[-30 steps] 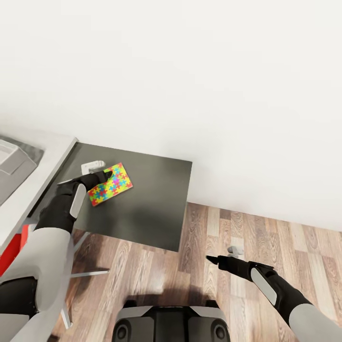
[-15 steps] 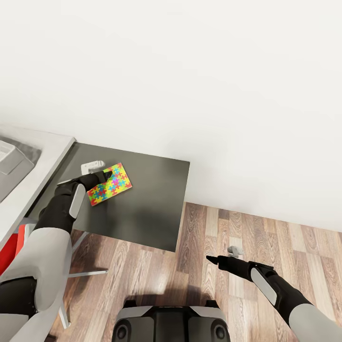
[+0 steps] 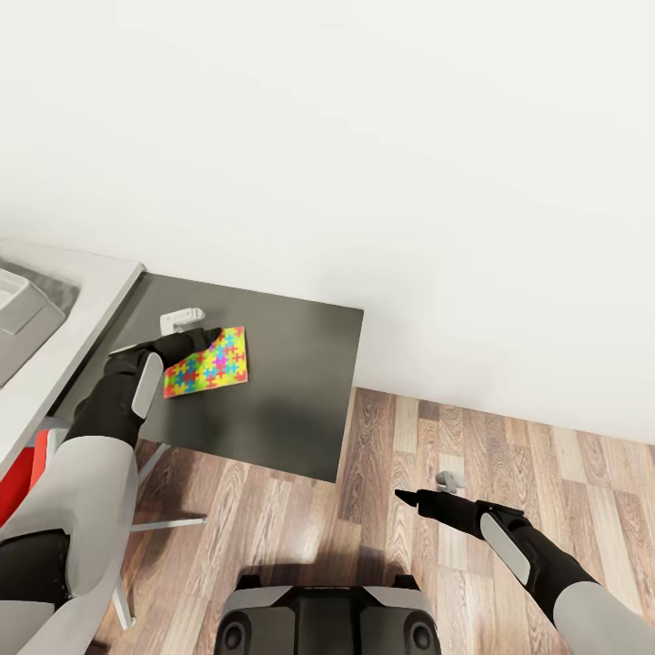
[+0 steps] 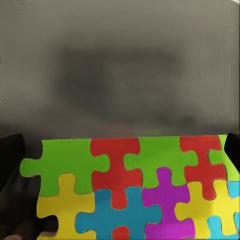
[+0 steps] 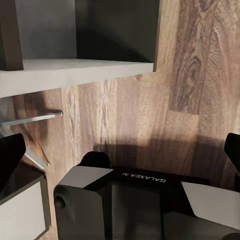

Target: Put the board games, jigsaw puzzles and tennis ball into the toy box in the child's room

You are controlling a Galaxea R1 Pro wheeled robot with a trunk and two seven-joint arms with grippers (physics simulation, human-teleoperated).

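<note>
Since a second ago your jigsaw puzzle point(image 3: 206, 362) has swung flatter and slid toward the left gripper point(image 3: 196, 340), while both arms sit where they were. You have a white wall point(image 3: 364, 136) close behind the dark cabinet worktop point(image 3: 282, 382), whose right and near edges drop to open wood floor point(image 3: 428, 509). The pale worktop point(image 3: 64, 337) borders its left edge, with the toy box point(image 3: 18, 314) at the frame's edge. The puzzle lies well inside the dark top, beside a small white object point(image 3: 180, 319). Your left jaws straddle the puzzle's edge; whether they pinch it, I cannot tell. Your right gripper point(image 3: 407, 497) hangs over bare floor with its tips wide apart.
</note>
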